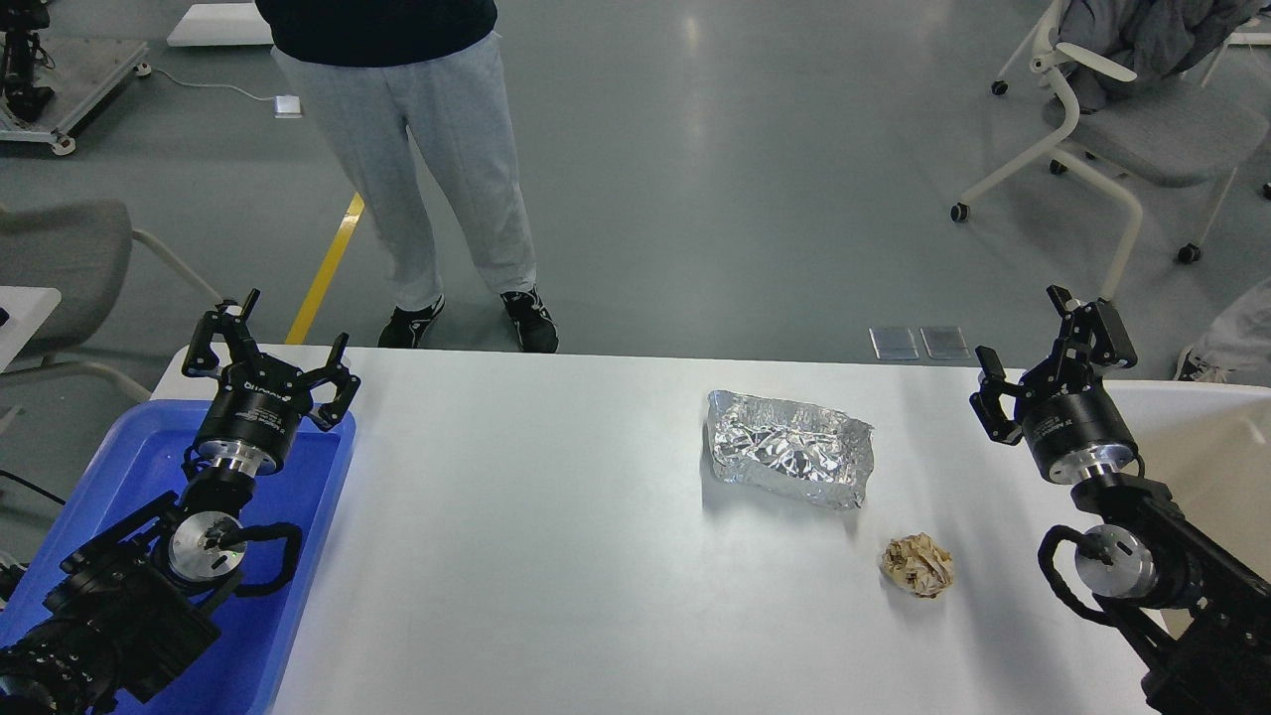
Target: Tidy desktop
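The white desktop (556,536) fills the middle of the head view. A crumpled sheet of silver foil (789,447) lies on it right of centre. A small brown crumpled paper ball (917,566) lies nearer me, to the foil's lower right. My left gripper (266,350) is open and empty above the far corner of the blue tray (288,596). My right gripper (1053,362) is open and empty over the desktop's right end, right of the foil and apart from it.
A beige-white bin (1206,437) stands at the desktop's right edge, partly behind my right arm. A person (417,149) stands at the far edge. Office chairs stand at the back right (1102,119) and far left (60,258).
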